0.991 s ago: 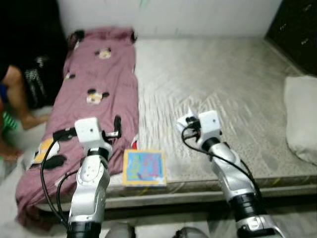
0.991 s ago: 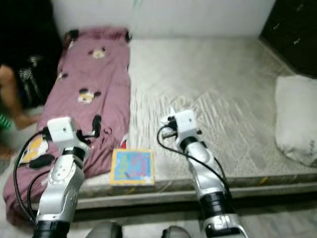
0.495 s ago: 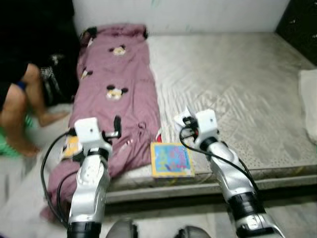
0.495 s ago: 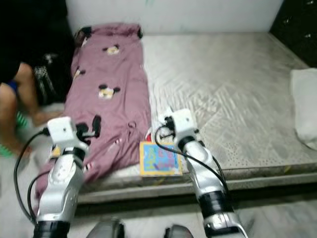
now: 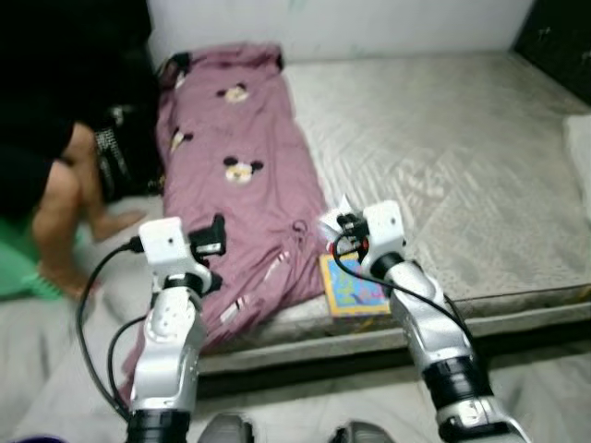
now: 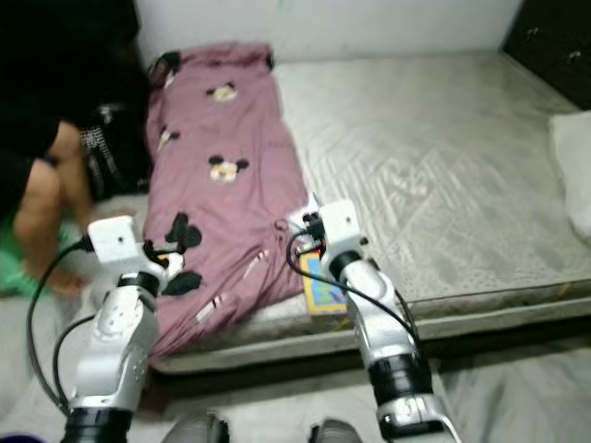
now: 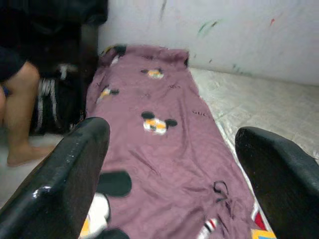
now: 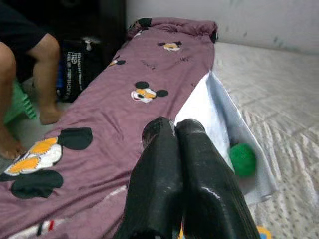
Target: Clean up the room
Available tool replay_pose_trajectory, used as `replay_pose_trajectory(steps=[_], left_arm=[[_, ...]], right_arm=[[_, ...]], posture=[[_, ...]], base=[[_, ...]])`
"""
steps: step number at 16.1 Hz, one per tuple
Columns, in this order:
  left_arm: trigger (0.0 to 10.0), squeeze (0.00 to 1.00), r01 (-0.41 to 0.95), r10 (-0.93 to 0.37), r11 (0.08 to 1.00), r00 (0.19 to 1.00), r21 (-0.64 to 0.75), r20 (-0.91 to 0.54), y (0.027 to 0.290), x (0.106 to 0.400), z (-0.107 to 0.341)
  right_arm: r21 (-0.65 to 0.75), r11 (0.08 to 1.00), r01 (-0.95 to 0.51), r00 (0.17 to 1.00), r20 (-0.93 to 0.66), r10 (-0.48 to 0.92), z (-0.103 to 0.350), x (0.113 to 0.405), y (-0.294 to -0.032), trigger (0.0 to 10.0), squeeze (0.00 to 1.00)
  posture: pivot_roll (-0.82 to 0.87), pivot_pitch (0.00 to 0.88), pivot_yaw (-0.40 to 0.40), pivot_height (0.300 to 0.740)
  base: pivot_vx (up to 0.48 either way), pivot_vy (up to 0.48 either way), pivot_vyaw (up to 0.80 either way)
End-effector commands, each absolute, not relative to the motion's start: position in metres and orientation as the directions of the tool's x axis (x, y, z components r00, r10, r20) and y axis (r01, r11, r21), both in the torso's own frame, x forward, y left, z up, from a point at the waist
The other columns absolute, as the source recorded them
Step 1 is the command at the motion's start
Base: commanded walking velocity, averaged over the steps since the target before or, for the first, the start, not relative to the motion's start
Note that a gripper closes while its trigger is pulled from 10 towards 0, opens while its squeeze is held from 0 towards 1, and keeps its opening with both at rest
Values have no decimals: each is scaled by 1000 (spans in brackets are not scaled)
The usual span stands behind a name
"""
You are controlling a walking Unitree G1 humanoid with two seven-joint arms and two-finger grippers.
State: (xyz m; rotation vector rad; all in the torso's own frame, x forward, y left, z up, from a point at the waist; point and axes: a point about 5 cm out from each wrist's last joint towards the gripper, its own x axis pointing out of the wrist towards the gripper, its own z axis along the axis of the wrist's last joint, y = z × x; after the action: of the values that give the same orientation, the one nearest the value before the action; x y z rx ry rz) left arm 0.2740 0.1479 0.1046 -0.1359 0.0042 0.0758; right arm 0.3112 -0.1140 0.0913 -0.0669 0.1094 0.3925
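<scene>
A big grey mattress (image 5: 443, 138) lies on a raised bed base. A long purple blanket (image 5: 245, 194) with cartoon mouse pictures lies along its left side and hangs over the near edge. A bright picture book (image 5: 351, 286) lies flat near the front edge of the mattress, just right of the blanket.

The left gripper (image 7: 174, 169) hangs above the near part of the blanket, and its two black fingers are spread wide apart. The right gripper (image 8: 174, 149) is above the book, with its fingers pressed together on a thin white sheet (image 8: 219, 134) that has a green dot on it.

A person's bare legs (image 5: 65, 212) are on the far left, beside a black bag (image 5: 120, 161)
</scene>
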Motion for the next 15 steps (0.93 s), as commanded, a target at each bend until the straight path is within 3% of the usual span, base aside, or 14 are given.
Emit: replay_pose_trajectory(steps=[1, 6, 7, 11, 15], left_arm=[[10000, 0, -62, 65, 995, 997, -73, 41, 152, 276, 113], [10000, 0, -107, 109, 994, 990, -31, 94, 156, 277, 129], [10000, 0, -176, 173, 984, 980, 23, 97, 161, 275, 130], [10000, 0, -129, 129, 992, 991, 4, 47, 169, 264, 116], [10000, 0, -110, 111, 993, 994, -44, 21, 157, 270, 111]], right_arm=[[-39, 906, -421, 906, -75, 417, 102, 315, -101, 10000, 0], [-58, 885, -462, 887, -39, 461, 113, 321, -91, 10000, 0], [-49, 885, -463, 886, -26, 462, 115, 321, -88, 10000, 0], [-70, 865, -497, 867, -25, 497, 111, 311, -78, 10000, 0], [-64, 857, -511, 859, -43, 509, 109, 315, -83, 10000, 0]], posture=[[-17, 0, -10, 740], [14, 0, -24, 740], [18, 0, -21, 740], [9, 0, -2, 740], [16, 0, -36, 740]], base=[[0, 0, 0], [0, 0, 0], [0, 0, 794], [0, 0, 800], [0, 0, 798]])
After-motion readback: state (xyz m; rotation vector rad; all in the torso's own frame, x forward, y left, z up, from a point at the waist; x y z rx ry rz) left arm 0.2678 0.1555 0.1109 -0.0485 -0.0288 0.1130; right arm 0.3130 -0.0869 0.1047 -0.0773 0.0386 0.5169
